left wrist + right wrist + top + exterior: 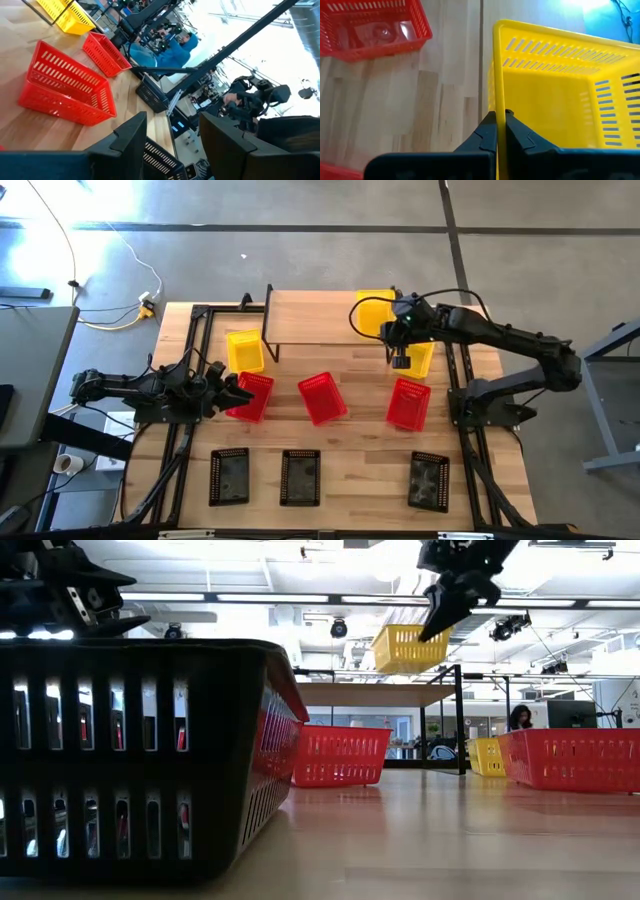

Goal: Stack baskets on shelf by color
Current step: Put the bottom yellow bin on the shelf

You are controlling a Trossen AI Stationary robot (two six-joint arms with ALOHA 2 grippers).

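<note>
**Right arm carries a yellow basket at the shelf**

The right gripper (401, 332) pinches the rim of a yellow basket (374, 312), its fingers pressed together on the thin plastic wall, as the right wrist view shows. The basket hangs in the air at the shelf (310, 318), over the shelf's right end, and in the low view it sits clearly above the plank, not resting on it.

The step in hand looks like placing the first yellow basket on the shelf. No other basket is on the shelf.

A second yellow basket (418, 358) lies on the table just in front of the shelf's right end. A third yellow basket (245, 351) lies by the shelf's left end. Three red baskets (322, 398) stand in a row in front of the shelf, and three black baskets (300, 477) lie farther from it, near the table's front edge.

The left gripper (226, 391) waits with its fingers spread, beside the leftmost red basket, holding nothing.

The next move calls for lowering the basket until its base sits flat on the plank, then releasing the rim.
</note>
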